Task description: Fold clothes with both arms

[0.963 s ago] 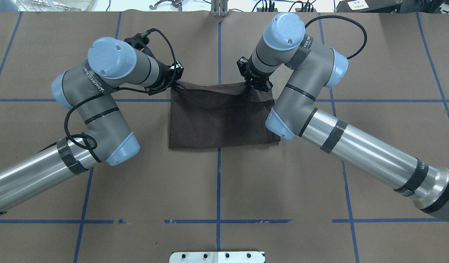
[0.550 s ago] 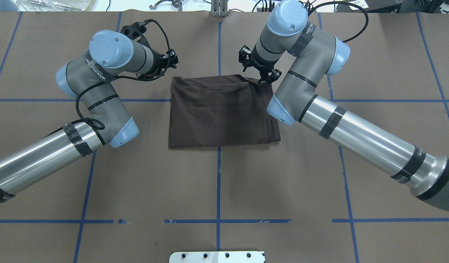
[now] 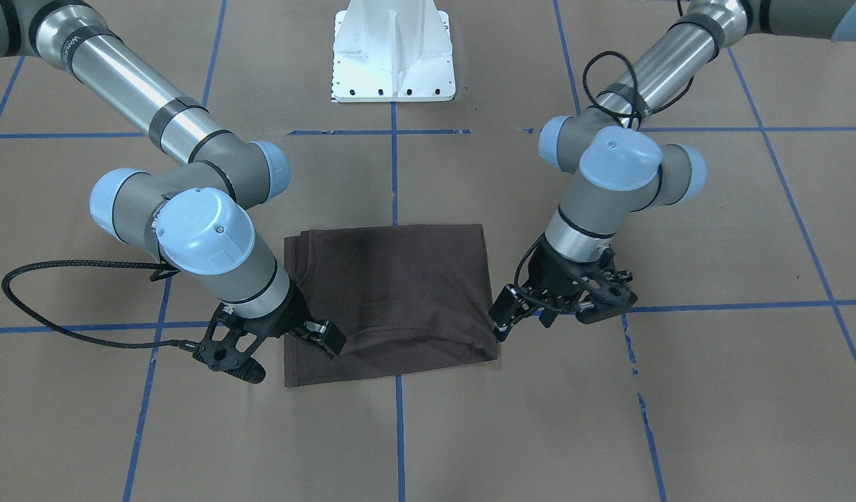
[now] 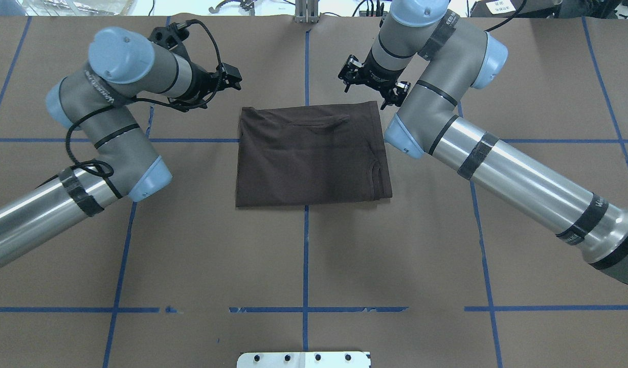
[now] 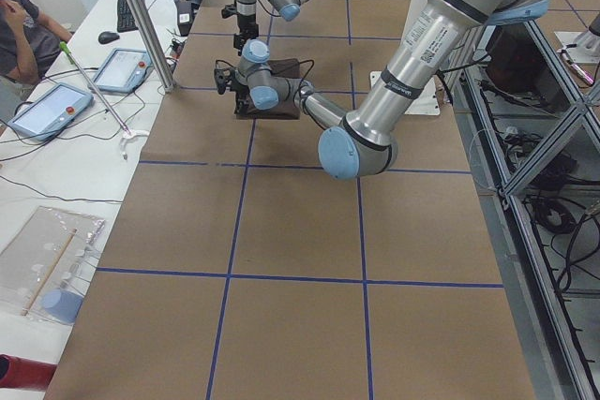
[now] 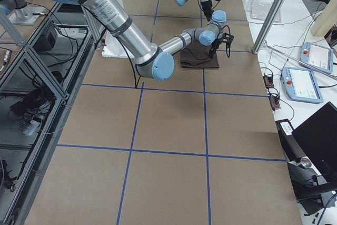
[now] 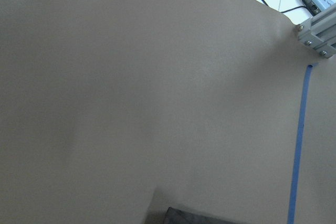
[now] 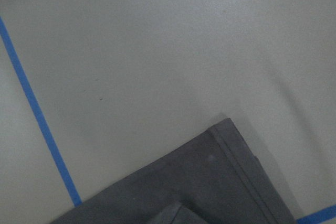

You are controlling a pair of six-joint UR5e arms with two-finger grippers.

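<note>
Front-facing: dark brown short-sleeved T-shirt (image 3: 393,293) lies folded flat, a rectangle mid-desk on the brown paper desk (image 3: 679,390). My read: this fold is down and the step now is clearing out. To do it well, lift straight up first and only then swing outward, so no finger drags the top layer. Black two-finger right hand (image 3: 325,338) hangs over the cloth near its right corner far from the robot, so it is the risky one. Black two-finger left hand (image 3: 503,317) sits just beside the left edge, off the cloth. Silver-grey tubular left arm (image 3: 595,202) and right arm (image 3: 254,272) both bend at the wrist, hands pointing down.

Overhead: T-shirt (image 4: 309,153) is square to the tape grid. Shallow crease (image 4: 314,121) near the far edge, sleeve hem (image 4: 375,174) showing at right. Left hand (image 4: 231,76): fingers look apart, empty. Right hand (image 4: 351,71): no cloth in it; finger gap, cannot tell.

Side views: T-shirt (image 5: 281,111) (image 6: 197,60) flat under both wrists. Too small to read fingers.

Left wrist: bare desk, only a sliver of T-shirt (image 7: 189,217) at the bottom.

Right wrist: T-shirt corner (image 8: 210,187) lies flat.
</note>
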